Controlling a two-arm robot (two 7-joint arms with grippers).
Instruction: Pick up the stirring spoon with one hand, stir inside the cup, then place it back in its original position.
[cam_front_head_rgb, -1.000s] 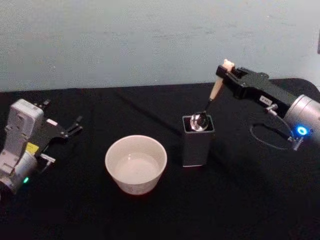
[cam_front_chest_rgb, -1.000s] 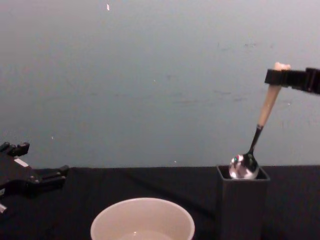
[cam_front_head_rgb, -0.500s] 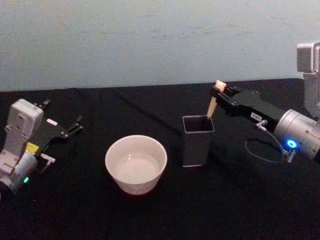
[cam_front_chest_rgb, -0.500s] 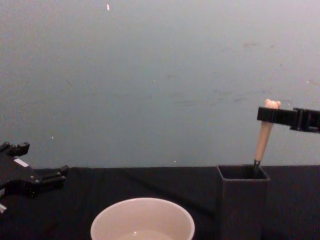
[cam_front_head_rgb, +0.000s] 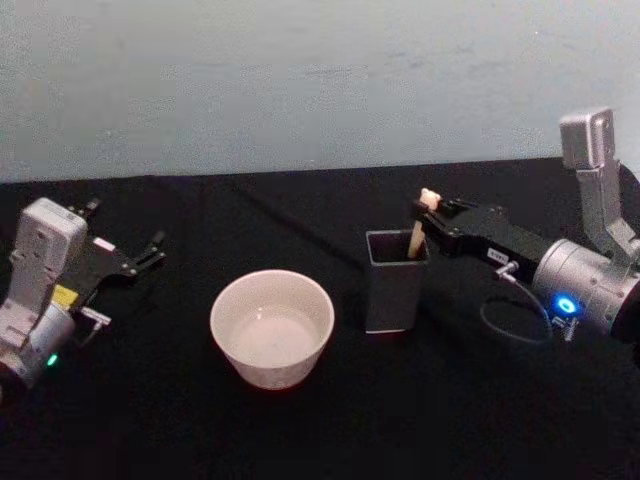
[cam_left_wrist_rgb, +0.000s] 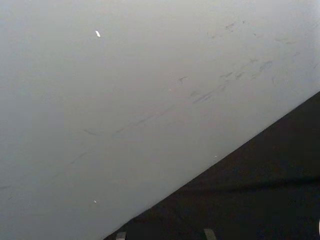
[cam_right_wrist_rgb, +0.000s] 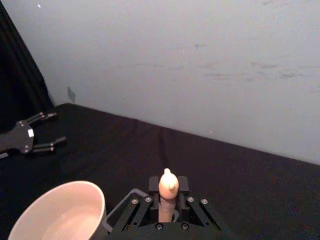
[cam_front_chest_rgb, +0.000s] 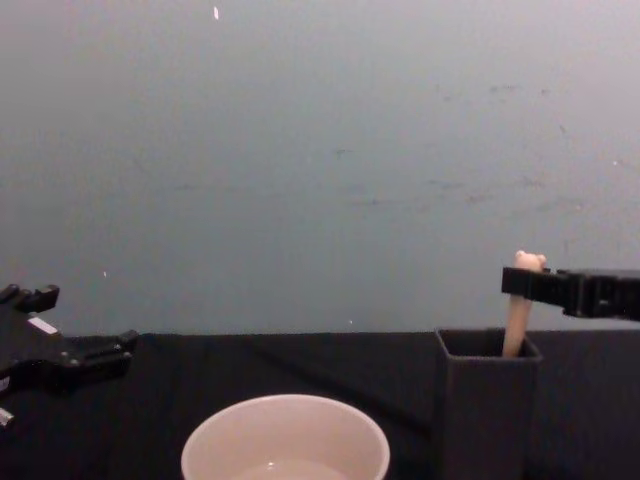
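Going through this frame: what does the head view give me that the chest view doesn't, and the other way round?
Head view: it looks down into the cup, showing its whole inside, and takes in the blue light behind the right gripper.
Chest view: side-on, the stirring spoon has its bear head standing just above the rim of the holder, with the jaws shut on the handle right below it.
Both: cup, holder, spoon handle in the holder, and the left gripper parked open at the left.
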